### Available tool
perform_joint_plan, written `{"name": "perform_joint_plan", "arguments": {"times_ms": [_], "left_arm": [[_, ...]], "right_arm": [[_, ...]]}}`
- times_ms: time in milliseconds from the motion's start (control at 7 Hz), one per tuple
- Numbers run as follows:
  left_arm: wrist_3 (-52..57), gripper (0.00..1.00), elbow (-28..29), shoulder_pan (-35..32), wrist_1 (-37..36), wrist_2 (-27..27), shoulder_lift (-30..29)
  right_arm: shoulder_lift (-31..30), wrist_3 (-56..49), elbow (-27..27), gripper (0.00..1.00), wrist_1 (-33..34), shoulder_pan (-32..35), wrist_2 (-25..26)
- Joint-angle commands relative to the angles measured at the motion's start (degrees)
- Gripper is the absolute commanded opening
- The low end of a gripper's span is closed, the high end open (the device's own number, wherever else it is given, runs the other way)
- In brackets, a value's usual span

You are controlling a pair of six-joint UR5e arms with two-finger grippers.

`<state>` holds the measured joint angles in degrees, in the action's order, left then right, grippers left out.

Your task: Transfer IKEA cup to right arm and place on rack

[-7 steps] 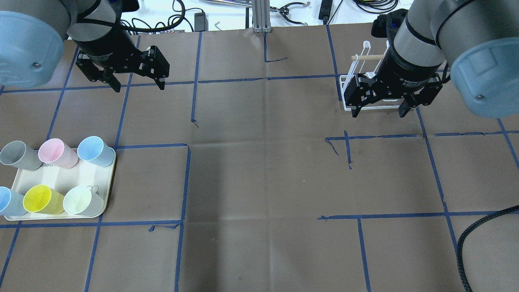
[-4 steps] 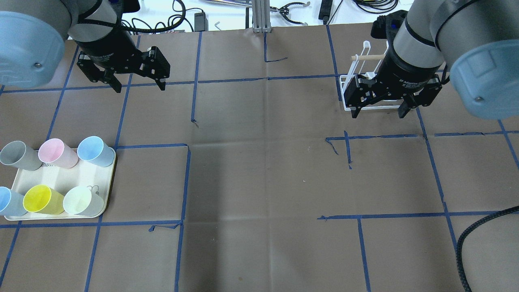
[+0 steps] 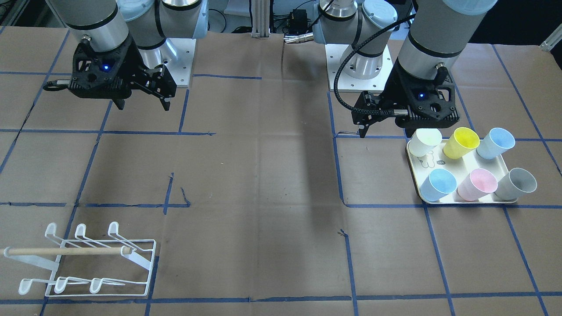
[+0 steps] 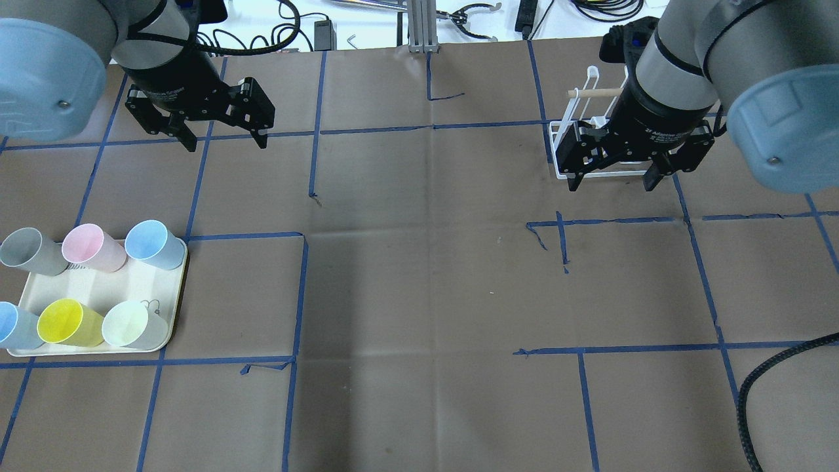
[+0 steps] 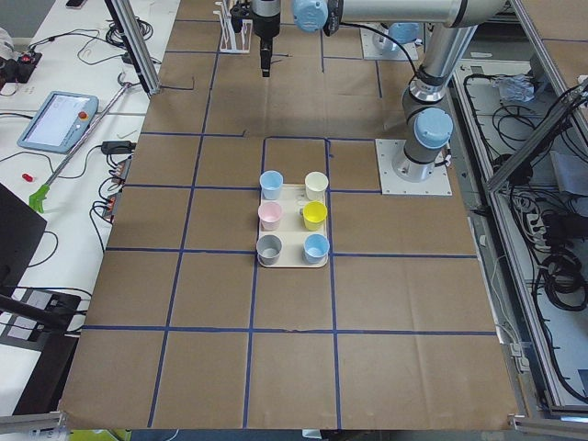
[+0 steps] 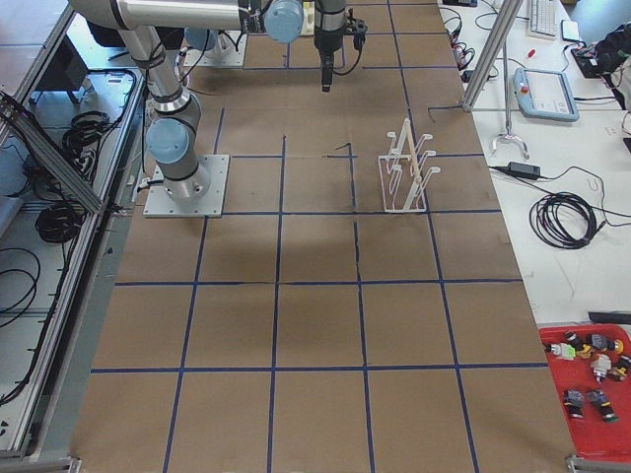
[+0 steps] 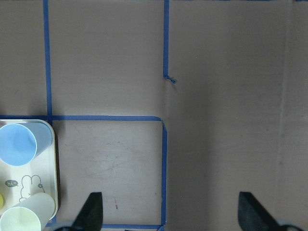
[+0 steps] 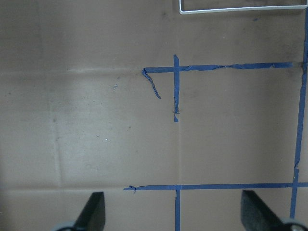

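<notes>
Several IKEA cups stand upright on a cream tray [image 4: 111,288] at the table's left: grey [image 4: 23,249], pink [image 4: 88,246], blue [image 4: 147,241], yellow [image 4: 62,321], pale green [image 4: 128,324] and a second blue one [image 4: 10,324]. My left gripper [image 4: 226,143] is open and empty, high above the table, beyond the tray. In its wrist view [image 7: 171,211] the blue cup [image 7: 19,144] shows at the lower left. The white wire rack [image 3: 149,263] with a wooden dowel stands at the far right. My right gripper [image 4: 611,185] is open and empty, and partly hides the rack [image 4: 557,154].
Brown paper with a grid of blue tape [image 4: 301,288] covers the table. The rack's base wire [image 8: 240,9] shows at the top of the right wrist view. Cables and tools [image 4: 288,26] lie beyond the far edge. A black cable [image 4: 754,393] hangs at the near right.
Both arms have shifted only very slightly. Both grippers stay open and empty. The cups and the rack have not moved.
</notes>
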<state>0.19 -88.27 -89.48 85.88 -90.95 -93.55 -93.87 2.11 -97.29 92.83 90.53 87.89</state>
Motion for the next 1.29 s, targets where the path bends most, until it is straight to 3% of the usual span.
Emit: {"name": "perform_joint_plan", "arguments": {"times_ms": [0, 714, 1143], "left_arm": [[1.8, 1.00, -0.9, 2.3, 0.2, 0.0, 0.5], [20.7, 1.00, -9.7, 24.1, -1.5, 0.5, 5.2], [22.4, 0.99, -13.1, 25.7, -8.4, 0.7, 2.9]], "right_arm": [[0.0, 0.0, 0.0, 1.00, 0.0, 0.0, 0.0], [0.5, 0.0, 0.1, 1.00, 0.1, -0.1, 0.1], [0.6, -0.1, 0.0, 1.00, 0.1, -0.1, 0.0]]}}
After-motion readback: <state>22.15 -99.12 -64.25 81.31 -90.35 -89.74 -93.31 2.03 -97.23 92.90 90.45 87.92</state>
